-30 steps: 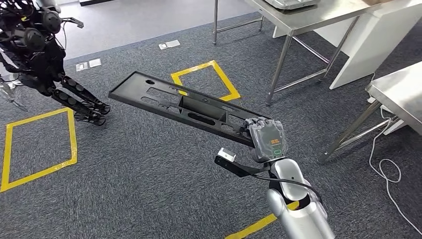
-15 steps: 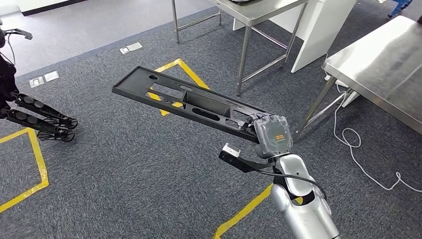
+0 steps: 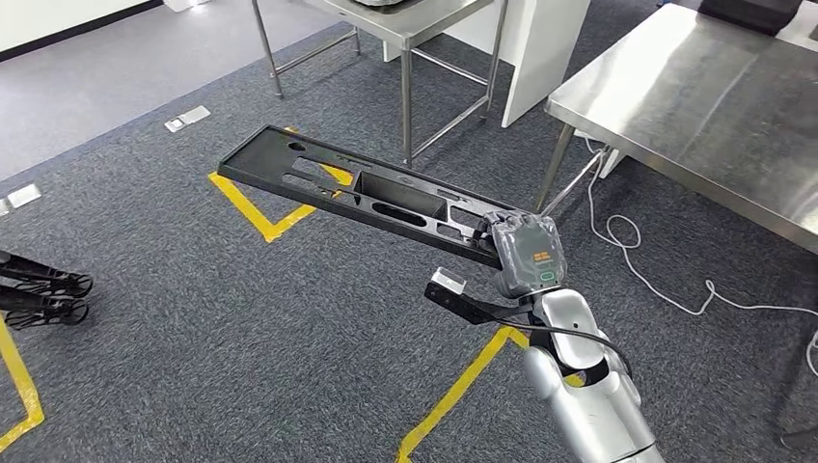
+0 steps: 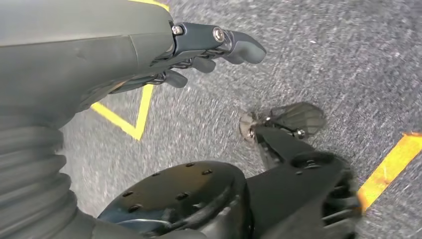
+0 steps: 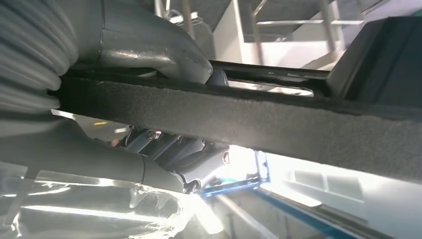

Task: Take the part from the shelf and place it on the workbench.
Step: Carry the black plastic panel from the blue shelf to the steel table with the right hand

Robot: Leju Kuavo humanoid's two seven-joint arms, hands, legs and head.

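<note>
At the far left of your head view, just below mid-height, a dark jointed piece of equipment [image 3: 39, 294] lies on the grey carpet [image 3: 241, 328], and a strip of yellow floor tape [image 3: 21, 386] runs down the lower left corner beneath it. In the upper left a small pale floor plate [image 3: 187, 119] sits where the carpet meets the lighter floor.

Moving toward the centre, you see the part [image 3: 362, 193], a long black panel with cut-out slots and a raised box section in its middle. It is off the floor, stretching from the upper left of centre down to the right, over a yellow tape corner [image 3: 265, 217]. Its lower right end is clamped in your right hand [image 3: 526, 253]; the right wrist view shows the thumb on one face of the panel's edge [image 5: 249, 117] and the darker fingers [image 5: 169, 149] on the other.

Your left hand [image 4: 199, 50] appears in the left wrist view, holding nothing, fingers loosely curled and spread above the carpet.

Above centre stands a steel table [image 3: 405, 24] on thin legs. At the upper right lies the broad steel workbench [image 3: 695, 87], well apart from the part, with a white cable [image 3: 656, 280] looping on the carpet below it.
</note>
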